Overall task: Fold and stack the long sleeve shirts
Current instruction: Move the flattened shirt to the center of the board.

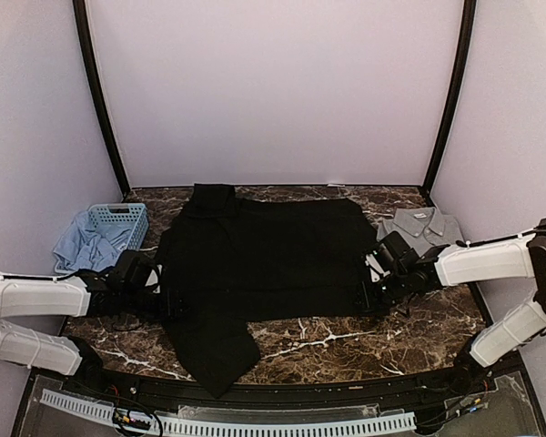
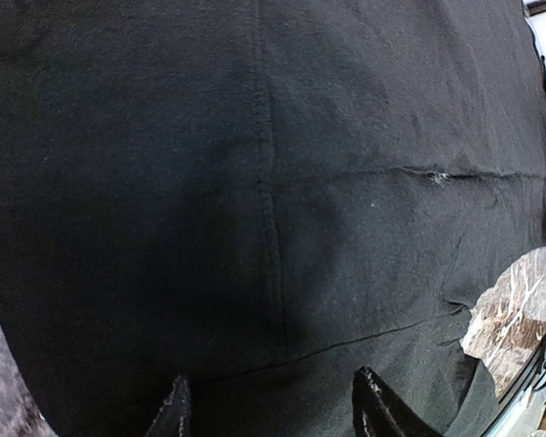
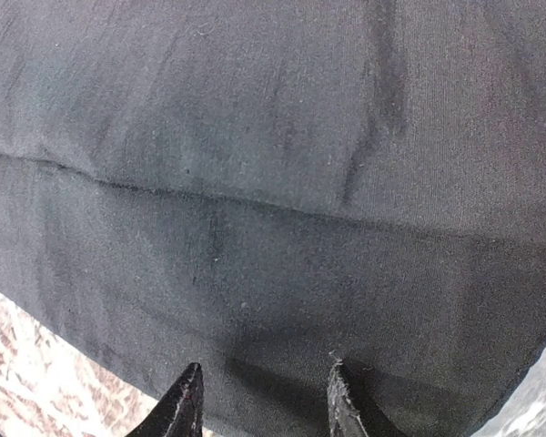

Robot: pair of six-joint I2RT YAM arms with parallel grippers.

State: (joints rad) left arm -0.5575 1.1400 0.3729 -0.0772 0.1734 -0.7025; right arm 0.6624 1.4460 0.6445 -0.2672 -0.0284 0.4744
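A large black long sleeve shirt lies spread flat across the middle of the marble table, one sleeve trailing toward the front edge. My left gripper sits at the shirt's left edge. In the left wrist view that gripper stands open just over the black cloth, near a seam, with nothing between its fingers. My right gripper is at the shirt's right edge. In the right wrist view it is also open, its fingertips low over the black fabric close to the hem. A folded grey collared shirt lies at the back right.
A light-blue lattice basket stands at the back left with a pale blue cloth spilling from it. Bare marble shows in front of the shirt, beside the left gripper, and below the hem. Walls close in on three sides.
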